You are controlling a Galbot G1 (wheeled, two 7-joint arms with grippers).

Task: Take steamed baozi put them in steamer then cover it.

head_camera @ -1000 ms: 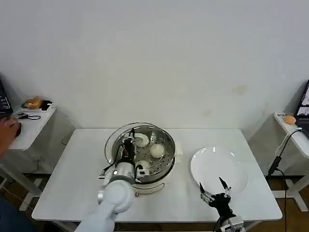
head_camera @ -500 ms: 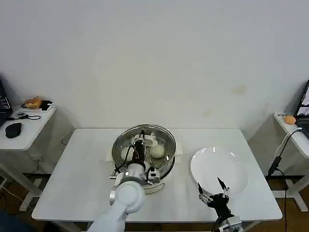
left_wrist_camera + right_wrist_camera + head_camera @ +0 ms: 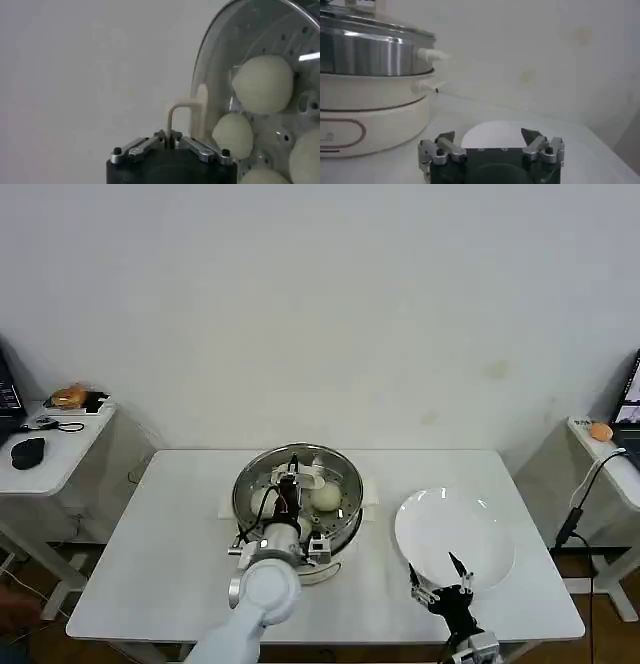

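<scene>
Now the steamer [image 3: 297,502] sits near the middle of the white table [image 3: 150,564], a shiny steel pot on a pale base with small side handles, and the glass lid [image 3: 330,474] rests on top of it. Through the glass the steamed baozi [image 3: 325,497] show as creamy round buns on the perforated tray — four of them can be made out in the left wrist view [image 3: 262,82]. The left gripper [image 3: 290,484] is over the pot, its fingers closed tight on the lid's pale handle [image 3: 187,117]; in the left wrist view that handle rises as a slim arch straight out of the pinched tips of the left gripper [image 3: 171,145]. To the right of the steamer lies the flat white plate [image 3: 455,539], bare. The right gripper [image 3: 442,589] hangs at the plate's near edge, close to the front of the table, with its fingers spread wide and nothing between them — the right wrist view shows the right gripper [image 3: 490,140] with its two tips well apart, the plate [image 3: 495,135] beyond them and the steamer [image 3: 370,90] off to one side.
</scene>
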